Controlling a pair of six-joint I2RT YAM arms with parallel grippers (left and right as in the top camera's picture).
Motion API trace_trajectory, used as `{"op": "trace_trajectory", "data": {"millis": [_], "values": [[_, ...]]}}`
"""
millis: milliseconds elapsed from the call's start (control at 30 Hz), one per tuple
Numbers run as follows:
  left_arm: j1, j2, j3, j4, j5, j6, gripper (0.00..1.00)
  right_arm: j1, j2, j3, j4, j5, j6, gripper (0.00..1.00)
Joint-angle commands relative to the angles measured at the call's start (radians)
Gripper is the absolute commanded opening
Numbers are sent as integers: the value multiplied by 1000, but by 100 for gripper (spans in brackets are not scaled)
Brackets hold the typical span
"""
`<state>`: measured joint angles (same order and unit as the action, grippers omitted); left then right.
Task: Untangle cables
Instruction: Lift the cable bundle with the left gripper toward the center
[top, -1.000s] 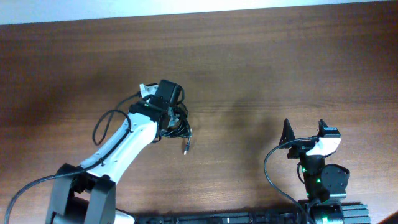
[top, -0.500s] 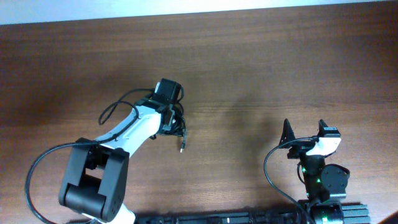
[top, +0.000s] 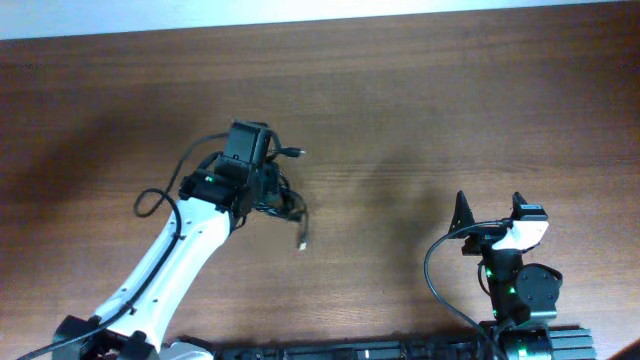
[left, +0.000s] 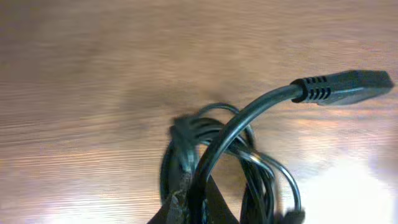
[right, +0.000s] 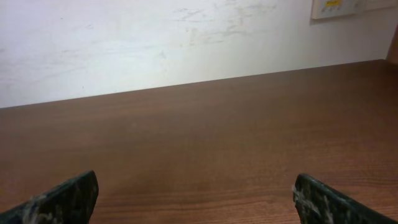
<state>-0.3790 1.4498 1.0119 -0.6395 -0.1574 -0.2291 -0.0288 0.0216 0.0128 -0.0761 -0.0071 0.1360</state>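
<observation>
- Left of centre on the dark brown wooden table (top: 450, 100), the thin black flexible cables (top: 283, 198) lie bunched in one knot of overlapping loops, directly beneath the left arm's wrist.
- Left gripper (left: 194, 208): fingers pinched together on one strand of the cables. The left wrist view shows that strand rising from the fingertips in an arc and ending in a black moulded plug (left: 345, 87), apparently raised off the wood.
- A second loose end with a small connector (top: 302, 243) trails toward the near edge, just outside the knot.
- Right gripper (top: 490, 212): positioned well apart at the right, jaws spread wide, holding nothing. Its wrist view shows only bare table between the fingers (right: 62, 200).
- Step in hand, by my reading: initial grasp made, one strand secured for extraction.
- Next move calls for a slow pull away from the knot, checking that the whole bundle does not rise as one. If it does, the right gripper will likely have to pin the remaining loops.
</observation>
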Motion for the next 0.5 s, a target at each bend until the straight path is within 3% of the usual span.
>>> {"op": "trace_trajectory", "data": {"millis": [0, 233, 300, 400, 467], "values": [[3, -5, 2, 2, 137, -21, 6, 10, -4, -7, -4, 8, -1, 98], [-48, 77, 1, 3, 228, -20, 15, 10, -4, -7, -4, 8, -1, 99], [-53, 119, 1, 6, 177, -20, 23, 10, -4, -7, -4, 8, -1, 98], [-52, 119, 2, 6, 84, -21, 45, 10, -4, -7, -4, 8, -1, 99], [-52, 119, 2, -13, 8, -21, 50, 10, -4, -7, -4, 8, -1, 99]]}}
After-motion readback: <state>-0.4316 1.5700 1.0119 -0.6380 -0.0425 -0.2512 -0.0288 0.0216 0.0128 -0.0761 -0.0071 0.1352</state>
